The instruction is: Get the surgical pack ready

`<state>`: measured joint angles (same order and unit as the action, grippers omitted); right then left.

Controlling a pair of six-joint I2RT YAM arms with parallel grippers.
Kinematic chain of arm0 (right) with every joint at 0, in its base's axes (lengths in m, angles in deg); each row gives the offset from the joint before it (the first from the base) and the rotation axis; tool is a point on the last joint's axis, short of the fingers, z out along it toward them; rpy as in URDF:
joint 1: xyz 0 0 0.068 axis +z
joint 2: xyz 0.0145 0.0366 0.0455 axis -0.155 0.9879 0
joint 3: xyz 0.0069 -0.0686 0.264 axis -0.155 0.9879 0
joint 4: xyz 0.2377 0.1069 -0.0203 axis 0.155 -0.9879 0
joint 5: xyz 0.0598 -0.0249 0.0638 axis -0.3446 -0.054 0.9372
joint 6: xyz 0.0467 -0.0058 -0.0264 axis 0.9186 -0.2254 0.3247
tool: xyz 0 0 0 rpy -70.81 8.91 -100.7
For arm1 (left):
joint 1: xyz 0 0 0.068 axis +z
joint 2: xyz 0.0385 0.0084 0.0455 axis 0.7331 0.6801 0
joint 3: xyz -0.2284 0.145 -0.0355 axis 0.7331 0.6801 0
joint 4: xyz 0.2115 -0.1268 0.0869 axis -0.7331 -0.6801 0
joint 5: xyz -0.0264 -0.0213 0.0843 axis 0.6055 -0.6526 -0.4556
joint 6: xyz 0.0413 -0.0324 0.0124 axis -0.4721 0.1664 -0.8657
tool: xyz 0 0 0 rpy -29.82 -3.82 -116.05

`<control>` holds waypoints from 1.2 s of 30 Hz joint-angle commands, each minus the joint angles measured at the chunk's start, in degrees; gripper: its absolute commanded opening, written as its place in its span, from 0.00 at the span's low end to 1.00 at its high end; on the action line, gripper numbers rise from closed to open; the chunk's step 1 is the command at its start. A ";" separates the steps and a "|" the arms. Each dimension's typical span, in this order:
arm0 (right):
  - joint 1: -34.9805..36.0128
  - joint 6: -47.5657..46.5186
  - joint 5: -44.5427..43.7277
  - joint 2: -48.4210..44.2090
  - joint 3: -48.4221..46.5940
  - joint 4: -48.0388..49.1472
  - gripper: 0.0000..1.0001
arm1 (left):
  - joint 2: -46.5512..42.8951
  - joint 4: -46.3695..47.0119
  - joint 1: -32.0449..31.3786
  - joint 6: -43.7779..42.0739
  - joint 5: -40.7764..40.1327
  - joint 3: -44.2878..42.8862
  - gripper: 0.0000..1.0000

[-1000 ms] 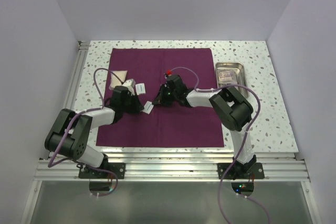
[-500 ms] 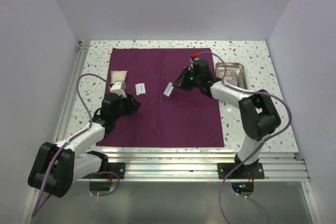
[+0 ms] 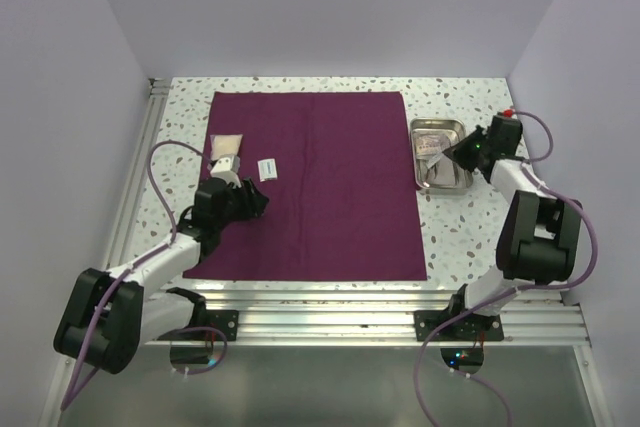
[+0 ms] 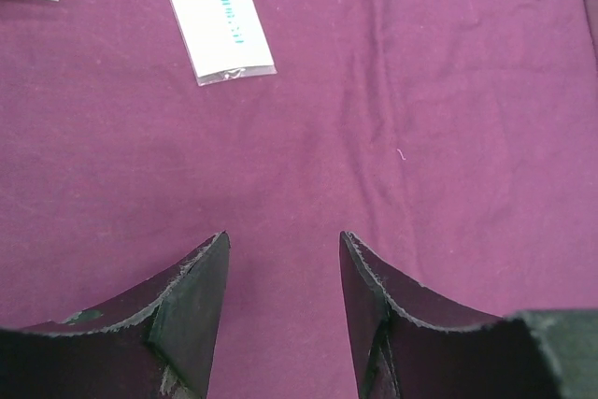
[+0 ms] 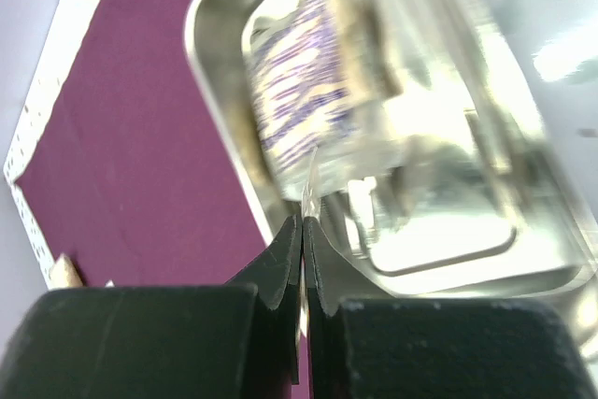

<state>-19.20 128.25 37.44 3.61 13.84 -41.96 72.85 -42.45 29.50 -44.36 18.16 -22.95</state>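
Tabletop (image 3: pixel 460 97), white with dark specks, carries everything. Most of it is covered by the drape (image 3: pixel 330 197), a plum-maroon square spread flat, its edges square to the table's. It runs from near the far edge to near the front rail.

Just right of the drape's far right corner lies a steel tray (image 3: pixel 438 123), on bare tabletop and beside the cloth. The right wrist view shows the tray's rim (image 5: pixel 201 53) with the drape (image 5: pixel 140 137) next to it, though the picture is blurred.

Low over the drape's left part hangs the left gripper (image 3: pixel 258 205), pointing right. In its wrist view the gripper (image 4: pixel 283 240) has its jaws apart with nothing between them, only bare cloth (image 4: pixel 420 91) below.

Out to the right, the right gripper (image 3: pixel 455 154) reaches over the tray. Its jaws (image 5: pixel 302 226) are pressed together on a thin clear packet (image 5: pixel 309 179), seen edge-on and sticking up from the tips. I cannot tell whether the packet touches the tray.

At the drape's left edge a beige pouch (image 3: pixel 226 146) lies flat, partly over the hem. Inside the tray lies a packet with purple stripes (image 3: pixel 432 139), blurred in the wrist view (image 5: pixel 294 81).

Just right of the pouch, a small white sachet (image 3: pixel 266 168) lies flat on the cloth. It carries green print (image 4: pixel 217 21) and sits ahead of the left gripper, apart from it.
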 commanded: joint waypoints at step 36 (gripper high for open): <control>36.18 -7.25 2.60 4.75 -9.64 -1.66 0.56 | 9.12 -3.17 2.09 4.49 -3.28 -13.09 0.53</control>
<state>11.45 120.43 37.31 3.94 9.14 -44.96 77.57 -46.69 30.68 -41.98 13.26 -31.72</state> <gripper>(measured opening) 0.551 0.545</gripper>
